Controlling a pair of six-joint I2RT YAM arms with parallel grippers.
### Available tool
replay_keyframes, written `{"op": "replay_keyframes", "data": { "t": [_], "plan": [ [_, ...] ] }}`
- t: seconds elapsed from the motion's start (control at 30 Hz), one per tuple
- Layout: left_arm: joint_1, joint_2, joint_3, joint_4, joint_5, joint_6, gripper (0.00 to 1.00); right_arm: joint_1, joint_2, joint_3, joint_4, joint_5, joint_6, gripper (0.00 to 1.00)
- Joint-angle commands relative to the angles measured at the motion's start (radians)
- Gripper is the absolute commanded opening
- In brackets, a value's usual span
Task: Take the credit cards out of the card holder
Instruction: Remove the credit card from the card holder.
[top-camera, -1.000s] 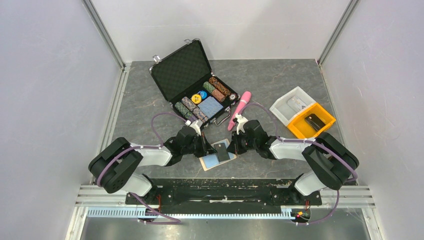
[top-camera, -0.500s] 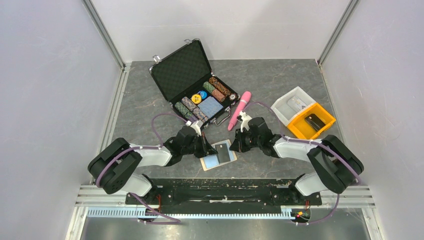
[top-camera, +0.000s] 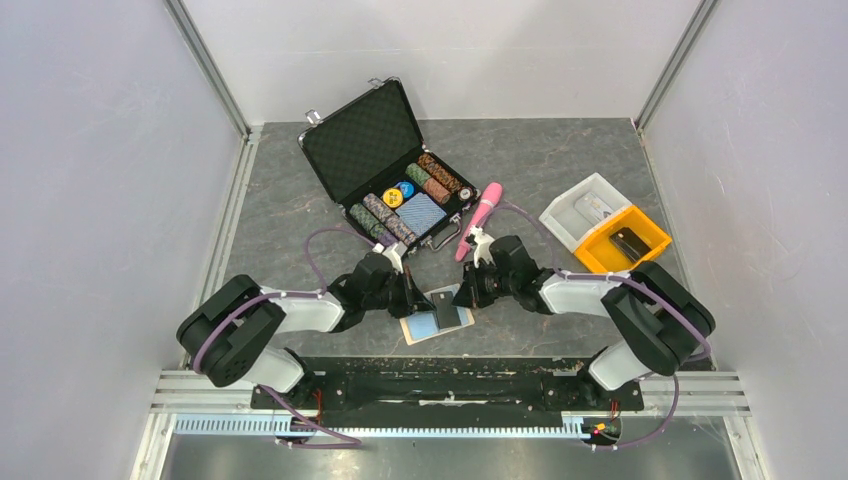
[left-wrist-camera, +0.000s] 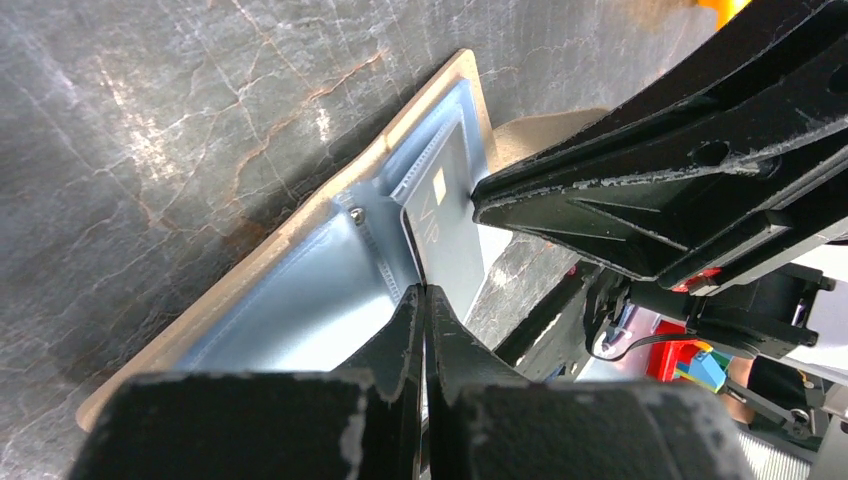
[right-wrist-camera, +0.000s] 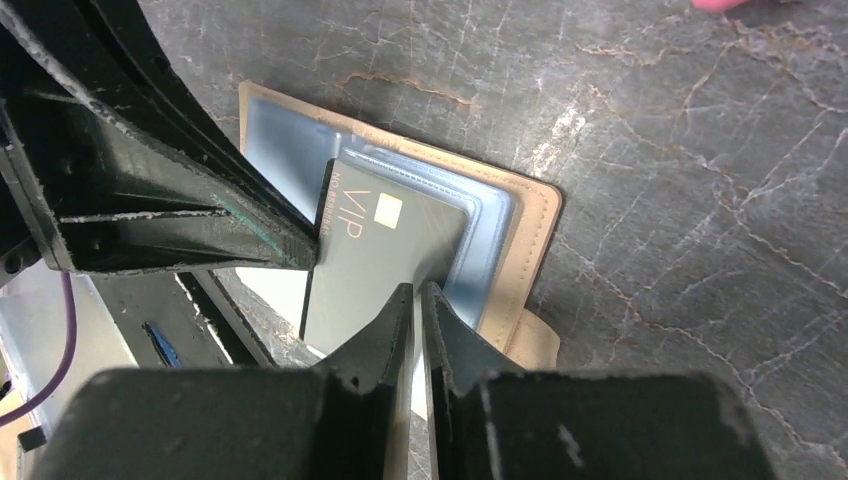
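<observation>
Your card holder (top-camera: 413, 335) lies open and flat on the bench (top-camera: 560, 160), close to its front edge and between your two tools. Inside its tan rim is a light blue plastic sleeve (left-wrist-camera: 300, 300). A dark grey card (right-wrist-camera: 385, 260), marked VIP and carrying a small gold chip, sticks partway out of a pocket in that sleeve. Your left tool (left-wrist-camera: 422, 298) has its fingers drawn together, with the tips closed on the card's long edge, near its middle. Your right tool (right-wrist-camera: 415, 292) has its fingers nearly together, with only a sliver between them. Its tips are set on the card at the opposite edge rather than around it. Farther back on the bench you have the open black chip case (top-camera: 365, 140), a pink object (top-camera: 480, 215) just beside it, and an orange bin (top-camera: 622, 245) off to the right.
</observation>
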Motion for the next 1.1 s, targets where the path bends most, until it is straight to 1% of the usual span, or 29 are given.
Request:
{"op": "replay_keyframes", "data": {
  "t": [0.0,0.27,0.67,1.07],
  "plan": [
    [0.003,-0.008,0.018,-0.006,0.01,-0.031,0.02,-0.002,0.037,0.047,-0.022,0.046,-0.028,0.09],
    [0.014,-0.033,0.018,-0.068,-0.018,0.004,0.02,-0.03,0.083,0.036,-0.039,0.057,-0.048,0.08],
    [0.042,-0.103,-0.002,-0.116,-0.035,0.018,0.02,-0.051,0.069,0.031,-0.046,0.056,-0.056,0.08],
    [0.042,-0.18,-0.024,-0.159,-0.053,0.01,0.02,-0.05,-0.018,0.065,-0.083,0.031,-0.051,0.1]
  ]
}}
